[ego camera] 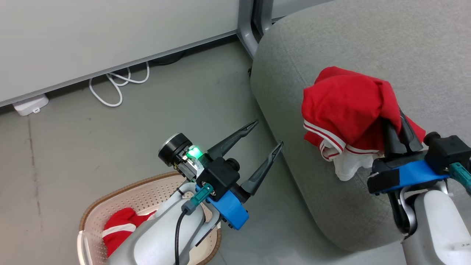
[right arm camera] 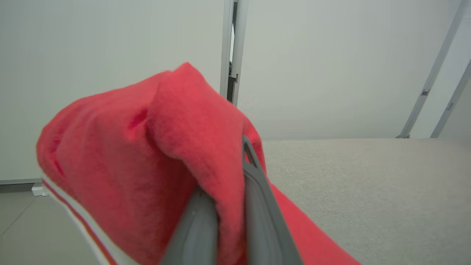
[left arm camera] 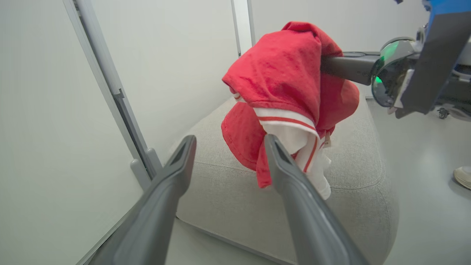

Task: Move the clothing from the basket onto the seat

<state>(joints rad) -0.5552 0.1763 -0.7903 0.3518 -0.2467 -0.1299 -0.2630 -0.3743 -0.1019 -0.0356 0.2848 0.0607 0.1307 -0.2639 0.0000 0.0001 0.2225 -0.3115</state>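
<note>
- While clamped on the red garment [ego camera: 346, 106] over the seat [ego camera: 368, 44], right gripper [ego camera: 396, 129] plainest from right wrist.
- Spread wide, empty: left gripper [ego camera: 268, 132].
- Seen from head: basket [ego camera: 147, 195], second red garment [ego camera: 121, 228] inside.

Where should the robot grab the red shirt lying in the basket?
Probably the raised red fold of the shirt, above its white stripe, coming straight down from above: the basket walls block the sides, and that bunched hump is easy to pinch.
</note>
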